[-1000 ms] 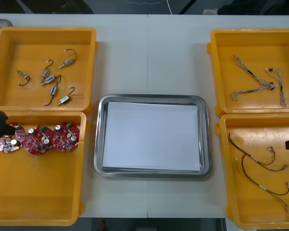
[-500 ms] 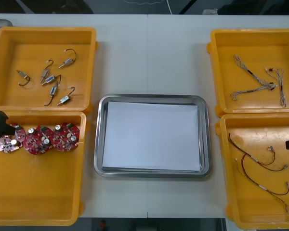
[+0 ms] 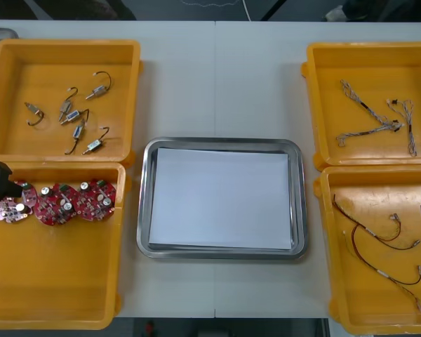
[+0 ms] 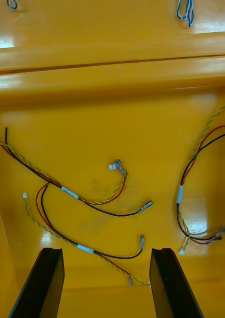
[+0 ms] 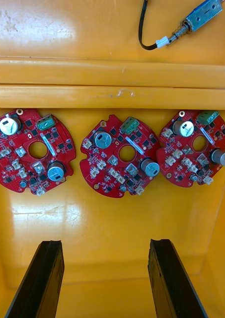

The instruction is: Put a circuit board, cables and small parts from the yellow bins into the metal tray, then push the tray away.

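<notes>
Lower left in the front view, the left gripper (image 5: 105, 242) hovers, fingers wide apart, over three boards (image 5: 110, 164) lined along the wall of their bin (image 3: 56, 281), nothing in the way. At the right edge the right gripper (image 4: 106, 250), also wide, hangs over red-and-yellow cables (image 4: 69, 192). The tray (image 3: 221, 142) sits at the middle of the counter (image 3: 217, 84), white inside. Since a second ago the right gripper has edged outward.

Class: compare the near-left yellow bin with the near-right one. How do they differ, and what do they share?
The near-left bin holds three round red circuit boards; the near-right bin holds red and yellow cables. The near-left bin's boards sit in a row by its far wall; the near-right bin's cables sprawl across its floor. Both are yellow, each under an open gripper: left gripper, right gripper.
</notes>
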`<state>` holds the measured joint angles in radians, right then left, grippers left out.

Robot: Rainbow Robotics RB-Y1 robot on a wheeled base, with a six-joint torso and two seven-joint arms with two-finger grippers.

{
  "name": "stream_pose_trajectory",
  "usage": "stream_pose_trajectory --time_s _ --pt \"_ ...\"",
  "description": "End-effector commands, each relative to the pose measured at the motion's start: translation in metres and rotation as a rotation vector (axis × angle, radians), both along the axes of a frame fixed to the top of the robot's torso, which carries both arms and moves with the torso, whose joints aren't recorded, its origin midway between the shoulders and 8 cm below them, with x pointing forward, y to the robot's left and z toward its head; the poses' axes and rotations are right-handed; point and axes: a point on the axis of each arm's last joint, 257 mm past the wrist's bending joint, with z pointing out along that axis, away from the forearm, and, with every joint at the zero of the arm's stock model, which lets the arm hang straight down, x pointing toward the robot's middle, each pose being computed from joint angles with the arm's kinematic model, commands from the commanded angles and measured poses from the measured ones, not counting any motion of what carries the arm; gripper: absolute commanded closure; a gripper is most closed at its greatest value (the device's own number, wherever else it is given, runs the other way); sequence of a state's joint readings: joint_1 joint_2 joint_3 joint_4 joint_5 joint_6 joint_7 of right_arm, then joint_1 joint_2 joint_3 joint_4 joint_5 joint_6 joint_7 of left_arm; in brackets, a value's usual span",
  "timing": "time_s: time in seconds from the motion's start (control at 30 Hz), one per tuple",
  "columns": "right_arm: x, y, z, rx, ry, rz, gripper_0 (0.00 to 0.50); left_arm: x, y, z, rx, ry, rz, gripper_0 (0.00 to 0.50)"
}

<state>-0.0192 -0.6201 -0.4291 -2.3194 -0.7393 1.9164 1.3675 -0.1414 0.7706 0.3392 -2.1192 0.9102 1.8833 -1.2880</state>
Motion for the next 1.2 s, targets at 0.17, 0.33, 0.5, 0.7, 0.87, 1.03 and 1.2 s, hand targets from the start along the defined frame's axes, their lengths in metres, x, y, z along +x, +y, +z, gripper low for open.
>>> stream_pose_trajectory --time_s 0.17,0.33,0.5,0.7,0.87,1.03,1.2 --pt "-0.001 -0.029 0.031 -0.104 -0.029 0.029 0.000 -0.001 -0.003 0.002 0.022 0.038 -0.008 0.000" --pt "-0.004 -0.033 0.036 -0.079 -0.013 0.054 0.000 -0.002 0.003 0.007 0.048 0.037 -0.028 0.000" --pt "-0.006 -0.043 0.037 -0.029 -0.002 0.041 0.000 -0.003 0.007 0.008 0.086 0.030 -0.096 0.000" --pt "-0.003 -0.064 0.038 -0.056 0.018 0.038 0.000 0.004 0.008 0.002 0.108 -0.019 -0.176 0.000" --pt "0.008 -0.078 0.034 -0.070 0.003 0.068 0.000 0.008 0.010 -0.005 0.133 -0.039 -0.255 0.000" --pt "0.017 -0.094 0.026 -0.086 -0.007 0.098 0.000 0.012 0.016 -0.013 0.153 -0.043 -0.336 0.000" --pt "0.025 -0.105 0.013 -0.084 -0.010 0.124 0.000 0.019 0.024 -0.026 0.182 -0.050 -0.439 0.000"
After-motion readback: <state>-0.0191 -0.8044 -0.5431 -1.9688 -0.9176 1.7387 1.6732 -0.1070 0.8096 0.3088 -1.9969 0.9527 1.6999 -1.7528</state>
